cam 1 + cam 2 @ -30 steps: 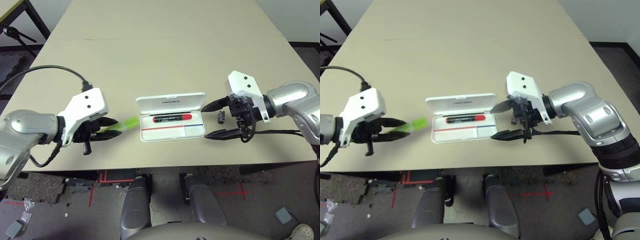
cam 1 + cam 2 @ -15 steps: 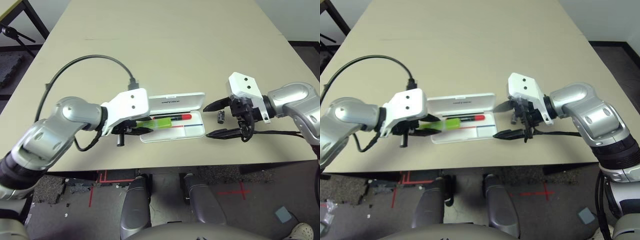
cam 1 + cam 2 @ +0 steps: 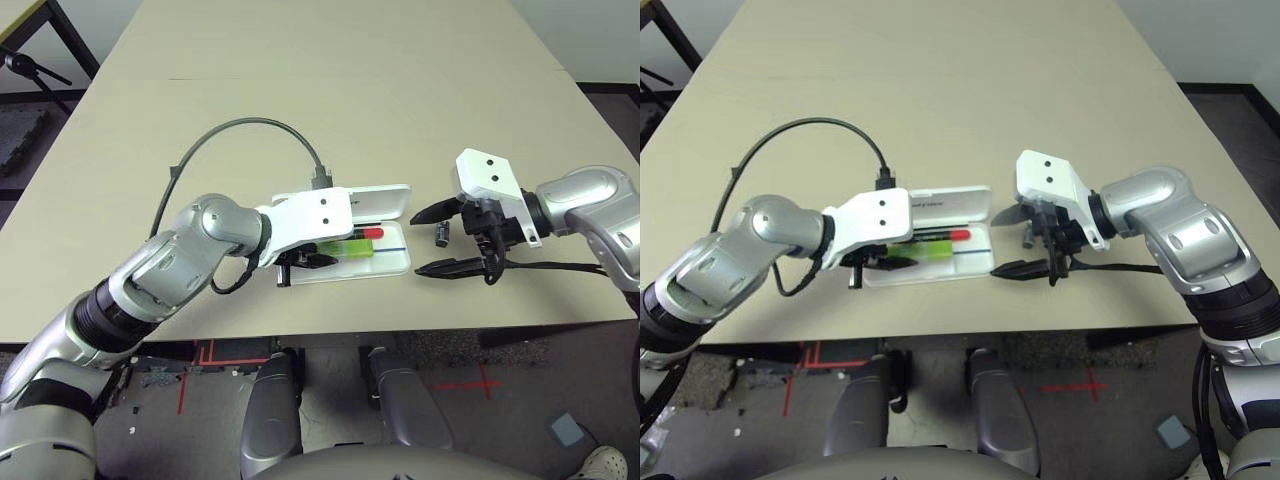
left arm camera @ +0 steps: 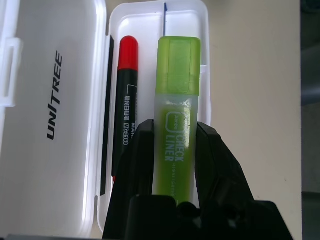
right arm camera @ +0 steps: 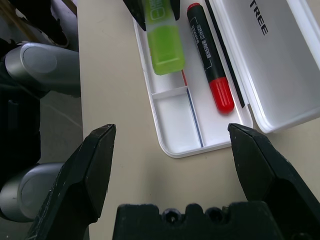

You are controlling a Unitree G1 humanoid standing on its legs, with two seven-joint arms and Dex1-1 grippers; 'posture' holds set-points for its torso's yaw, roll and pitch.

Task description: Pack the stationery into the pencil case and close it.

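Observation:
The white pencil case [image 3: 388, 262] lies open at the table's centre, its "UNITREE" lid [image 4: 45, 100] folded back. Along the far side of its tray rests the black marker [image 4: 127, 85] with its red cap. My left gripper [image 3: 305, 262] is shut on the light-green highlighter [image 4: 176, 100] and holds it lengthwise over the tray, beside the marker. To the right of the case my right gripper [image 3: 430, 240] stands wide open, low over the table. The tiny dark piece [image 3: 441, 234] sits on the table between its fingers, near the far one.
The beige table [image 3: 330, 90] stretches bare behind the case. A black cable [image 3: 235, 135] loops up from my left wrist. The table's front edge runs just below both grippers.
My left arm has swung right, carrying the highlighter from the table left of the case to over the tray. The right gripper has stayed in place, open.

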